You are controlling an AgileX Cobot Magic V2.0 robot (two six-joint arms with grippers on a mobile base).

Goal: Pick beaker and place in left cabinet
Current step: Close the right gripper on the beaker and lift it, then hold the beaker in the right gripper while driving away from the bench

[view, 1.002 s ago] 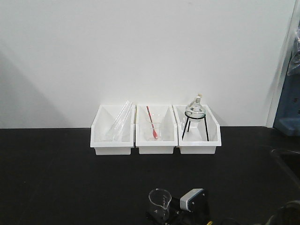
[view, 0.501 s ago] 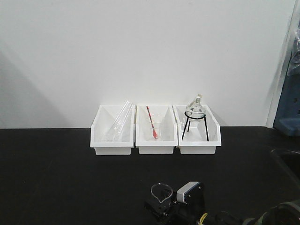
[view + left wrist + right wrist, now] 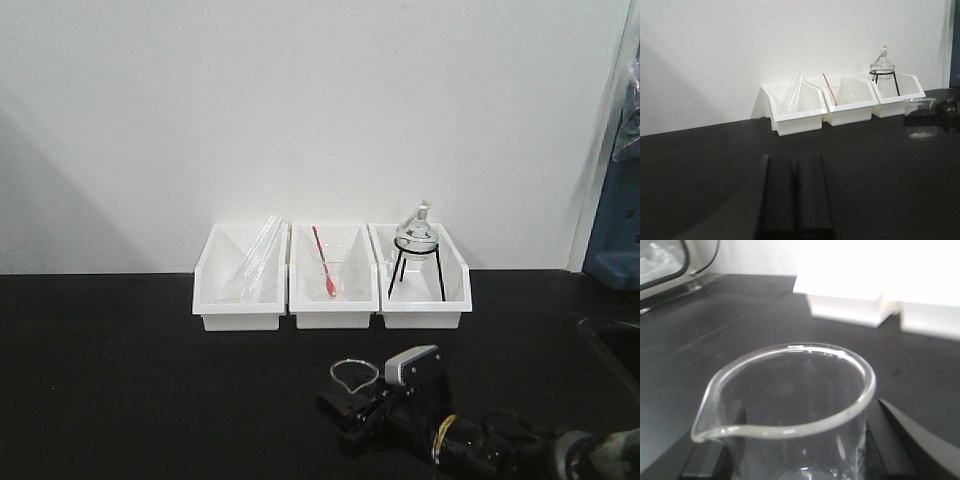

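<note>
1. two black fingers (image 3: pixel 902 440) of the right gripper (image 3: pixel 362 418) stand one on each side of the beaker (image 3: pixel 352 376) and are clamped on its glass wall below the rim. in the right wrist view the beaker fills the frame, with its spout at the lower left.
2. the beaker is upright over the near middle of the table (image 3: pixel 120 380). it is in front of the three bins and well apart from them, roughly in line with the gap between the middle bin (image 3: pixel 333 312) and the right bin (image 3: pixel 420 312).
3. the left gripper (image 3: pixel 796 197) has its two flat fingers pressed together with nothing between them. it is held high over the left part of the table, well apart from the beaker.
4. in the front view the gripper body covers the beaker's lower half, and the right wrist view cuts its base off. the base may be just off the table, but no view settles it. the printed marks are too faint to read.
5. the left bin (image 3: pixel 240 312) holds leaning glass tubes (image 3: pixel 252 262), the middle bin a cup (image 3: pixel 328 272) with a red stirrer (image 3: pixel 322 262), and the right bin a flask (image 3: pixel 415 235) on a black tripod (image 3: pixel 416 268).
6. the bins stand touching in a row against the white wall (image 3: pixel 300 110). bare black table runs to the left of the beaker and between it and the bins. at the table's right end there is a dark curved rim (image 3: pixel 608 325), and a blue object (image 3: pixel 612 250) is cut off by the frame edge.
</note>
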